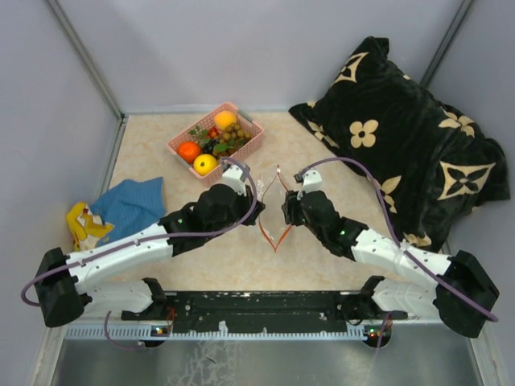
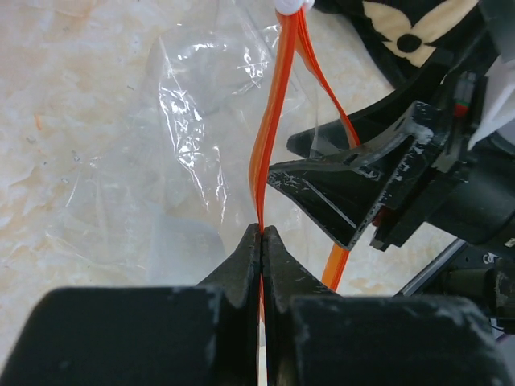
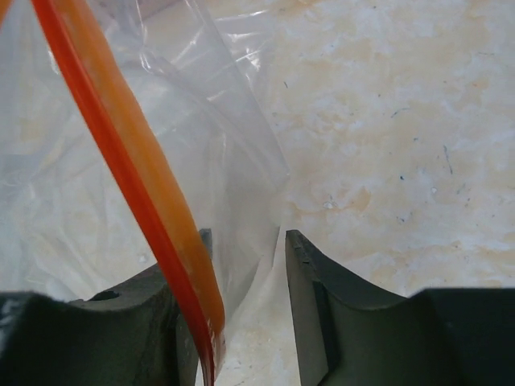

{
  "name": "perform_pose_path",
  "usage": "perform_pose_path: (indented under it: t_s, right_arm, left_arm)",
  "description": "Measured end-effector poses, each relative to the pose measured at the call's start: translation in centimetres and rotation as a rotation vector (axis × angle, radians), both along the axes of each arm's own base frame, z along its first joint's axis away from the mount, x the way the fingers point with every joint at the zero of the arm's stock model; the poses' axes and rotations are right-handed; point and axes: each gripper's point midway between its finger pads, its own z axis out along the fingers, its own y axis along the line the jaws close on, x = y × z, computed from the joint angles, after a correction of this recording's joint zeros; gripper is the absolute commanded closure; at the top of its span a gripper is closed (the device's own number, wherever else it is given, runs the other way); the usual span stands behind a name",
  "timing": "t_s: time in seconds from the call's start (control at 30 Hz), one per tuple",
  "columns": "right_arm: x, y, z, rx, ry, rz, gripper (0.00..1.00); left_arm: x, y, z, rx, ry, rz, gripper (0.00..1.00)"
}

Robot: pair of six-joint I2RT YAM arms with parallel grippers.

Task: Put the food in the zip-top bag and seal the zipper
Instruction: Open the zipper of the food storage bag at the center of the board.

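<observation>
My left hand [image 2: 261, 241] is fully closed, its 2 fingers pinching the red-orange zipper [image 2: 269, 129] of the clear zip-top bag [image 2: 185, 121] about midway along the mouth. My right hand [image 3: 241, 314] stands partly open and grips nothing. 1 zipper strip and a fold of bag film run down between its fingers. The strip lies against the inner face of the finger on the left of that wrist view, with a clear gap to the other finger.

From above, the 2 hands face each other over the middle of the surface [image 1: 233, 269]. The bag hangs between them, its 2 zipper strips parted into a narrow diamond.

To the left, near the wall, a blue cloth [image 1: 129, 205] lies crumpled, with something yellow beside it.

Farther back, the food sits in the pink basket [image 1: 249, 149]: an orange fruit [image 1: 189, 151], a yellow fruit [image 1: 205, 164], a second orange-yellow fruit [image 1: 225, 120] and a tan grape cluster [image 1: 232, 137]. The basket stands well apart from the bag.

A black pillow [image 1: 402, 137] with cream flowers fills the far right corner.
</observation>
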Motion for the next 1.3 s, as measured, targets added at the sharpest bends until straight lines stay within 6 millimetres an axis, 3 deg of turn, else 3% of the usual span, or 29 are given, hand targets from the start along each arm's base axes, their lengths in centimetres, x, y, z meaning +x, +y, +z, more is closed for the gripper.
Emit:
perform_pose_path:
  t_s: [0.17,0.33,0.5,0.67,0.83,0.97,1.07,1.3]
  right_arm:
    - [0.5,-0.8,-0.6,-0.070,0.001,-0.028,0.86]
    - [1.8,-1.5,0.4,-0.183,-0.023,-0.060,1.00]
    - [3.0,-2.4,1.6,-0.279,-0.039,-0.079,1.00]
    - [4.4,-4.3,1.9,-0.335,0.018,-0.124,1.00]
    - [4.7,-4.7,2.5,-0.361,0.072,-0.117,1.00]
    - [5.0,-4.4,2.5,-0.386,0.119,-0.099,1.00]
    - [5.2,-4.5,2.4,-0.416,0.153,-0.101,1.00]
    - [6.4,-4.8,4.0,-0.498,0.152,-0.113,1.00]
  left_arm:
    - [0.5,0.4,0.7,-0.004,-0.026,0.029,1.00]
    - [2.0,1.2,1.9,0.028,-0.065,0.092,1.00]
    - [4.3,2.0,2.5,0.084,-0.094,0.170,1.00]
    - [7.4,3.1,1.6,0.148,-0.044,0.240,1.00]
    - [8.9,3.5,0.2,0.161,0.027,0.227,1.00]
    - [9.6,2.5,-0.6,0.147,0.084,0.177,0.89]
    - [10.0,1.8,-0.9,0.128,0.120,0.136,0.73]
    - [10.6,1.1,0.9,0.051,0.135,0.080,0.47]
